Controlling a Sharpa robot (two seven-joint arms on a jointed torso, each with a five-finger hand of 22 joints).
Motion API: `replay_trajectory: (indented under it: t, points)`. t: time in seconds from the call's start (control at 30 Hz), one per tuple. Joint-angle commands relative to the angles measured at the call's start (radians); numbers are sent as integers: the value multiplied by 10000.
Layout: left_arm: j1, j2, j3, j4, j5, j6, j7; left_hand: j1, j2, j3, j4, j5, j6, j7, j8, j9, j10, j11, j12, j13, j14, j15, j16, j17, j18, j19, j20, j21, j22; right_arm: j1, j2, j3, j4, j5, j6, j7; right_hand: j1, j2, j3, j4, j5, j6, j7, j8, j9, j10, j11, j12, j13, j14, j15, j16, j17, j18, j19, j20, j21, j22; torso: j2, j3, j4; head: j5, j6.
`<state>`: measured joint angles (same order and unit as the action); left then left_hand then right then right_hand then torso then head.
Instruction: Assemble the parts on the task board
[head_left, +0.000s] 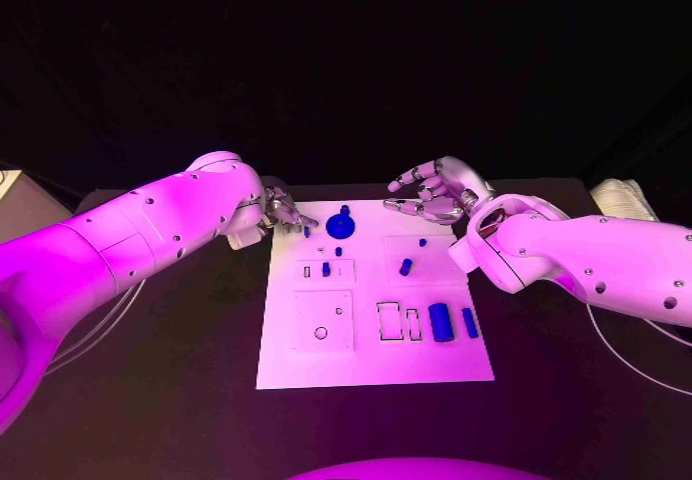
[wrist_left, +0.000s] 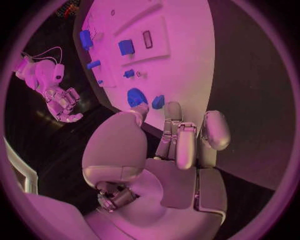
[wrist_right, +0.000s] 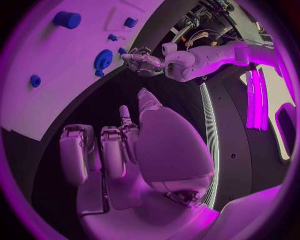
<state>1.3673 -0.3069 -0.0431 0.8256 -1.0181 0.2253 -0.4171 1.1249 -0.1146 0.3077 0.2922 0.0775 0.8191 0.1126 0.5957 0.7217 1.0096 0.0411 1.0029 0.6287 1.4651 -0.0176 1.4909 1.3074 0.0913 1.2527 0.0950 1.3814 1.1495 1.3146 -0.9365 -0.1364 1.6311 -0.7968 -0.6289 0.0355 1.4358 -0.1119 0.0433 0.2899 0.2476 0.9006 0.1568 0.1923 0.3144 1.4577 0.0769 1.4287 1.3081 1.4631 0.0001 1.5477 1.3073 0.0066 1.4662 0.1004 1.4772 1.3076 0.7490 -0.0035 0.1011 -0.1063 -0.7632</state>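
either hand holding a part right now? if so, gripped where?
Nothing is held. The left hand sits at the task board's far left corner, fingers near a small blue part but not around it. The right hand hovers beyond the far edge, fingers curled, empty.

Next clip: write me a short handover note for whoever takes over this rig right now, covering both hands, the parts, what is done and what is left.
Left robot hand: at the far left corner of the white board, fingers by a small blue part; whether it grips anything is unclear.
Right robot hand: open, raised beyond the board's far edge, holding nothing.
Parts: round blue part near the far edge; two blue blocks at the near right; smaller pieces mid-board.
Done: cannot confirm any part as seated.
Left: several outlined slots look unfilled.
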Motion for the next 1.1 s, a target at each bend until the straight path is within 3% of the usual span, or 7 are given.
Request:
replay_trajectory:
  t: [0.03, 0.37, 0.7, 0.8, 0.93, 1.03, 1.1]
  points:
    - [-27, 57, 0, -22, 52, 141, 150, 96, -1, 24, -29, -3, 84, -16, -12, -15, -10, -3, 68, -15, 376, 8, 39, 1099, 33, 61, -15, 63, 18, 1, 10, 4, 24, -46, 27, 113, -124, -5, 46, -6, 2, -21, 40, 14, -16, -78, -6, -51, 1382, 928, 12, -39, 2059, 176, 611, 34, -55, 2025, 3, 2, -3, -7, -13]
    - [-92, 88, -1, -86, 64, 89, 149, 380, 63, 159, -30, 2, 108, -34, -8, -44, -8, -22, 76, -36, 383, -10, 50, 1109, 29, 74, -30, 77, 42, 4, 9, 5, 34, -51, 32, 110, -124, -5, 46, -6, 2, -21, 40, 14, -16, -78, -6, -51, 1382, 928, 12, -39, 2059, 176, 611, 34, -55, 2025, -11, 5, 7, -27, -26]
    - [-105, 41, 2, -51, 176, 9, 144, 942, 339, 881, -41, 36, 178, -142, 216, 91, -10, -116, 77, -80, 365, -87, 33, 1061, 31, 69, -81, 81, 53, 5, 5, 5, 29, -52, 45, 106, -124, -5, 46, -6, 2, -21, 40, 14, -16, -78, -6, -51, 1382, 928, 12, -39, 2059, 176, 611, 34, -55, 2025, -6, 1, 8, -48, -46]
    - [-105, 32, 3, -23, 323, -7, 179, 1269, 308, 1642, -70, 39, 108, -196, 449, 313, -11, -179, 63, -116, 362, -144, 29, 1048, 30, 70, -128, 83, 65, 5, 6, 5, 23, -52, 56, 98, -157, -1, 64, -12, 11, -20, 38, 19, -18, -58, -8, -28, 1400, 932, 11, -35, 2072, 173, 618, 33, -46, 2032, -7, 2, 11, -44, -52]
    - [-106, -1, 8, 5, 899, -132, 328, 1574, 131, 3201, -389, 41, -97, -226, 781, 675, -5, -201, 20, -204, 334, -184, 1, 988, 37, 35, -176, 60, 40, 5, 9, 5, 10, -52, 81, 81, -157, -1, 64, -12, 11, -20, 38, 19, -18, -58, -8, -28, 1400, 932, 11, -35, 2072, 173, 618, 33, -46, 2032, -12, 2, 16, -38, -56]
    - [-106, -57, 23, 39, 1476, -252, 415, 1532, -146, 4341, -919, 73, -236, -263, 1104, 981, 94, -234, 109, -114, 298, -174, -32, 919, 45, -5, -192, 39, 8, 5, 13, 5, -3, -52, 101, 71, -157, -1, 64, -12, 11, -20, 38, 19, -18, -58, -8, -28, 1400, 932, 11, -35, 2072, 173, 618, 33, -46, 2032, -8, -2, 13, -53, -64]
    - [-106, -104, 32, 67, 1701, -338, 461, 1389, -185, 4948, -1236, 111, -299, -215, 1266, 1135, 169, -230, 203, -17, 304, -185, -22, 932, 42, 4, -194, 51, 31, 5, 14, 5, -10, -52, 115, 64, -157, -1, 64, -12, 11, -20, 38, 19, -18, -58, -8, -28, 1400, 932, 11, -35, 2072, 173, 618, 33, -46, 2032, -8, 0, 11, -50, -65]
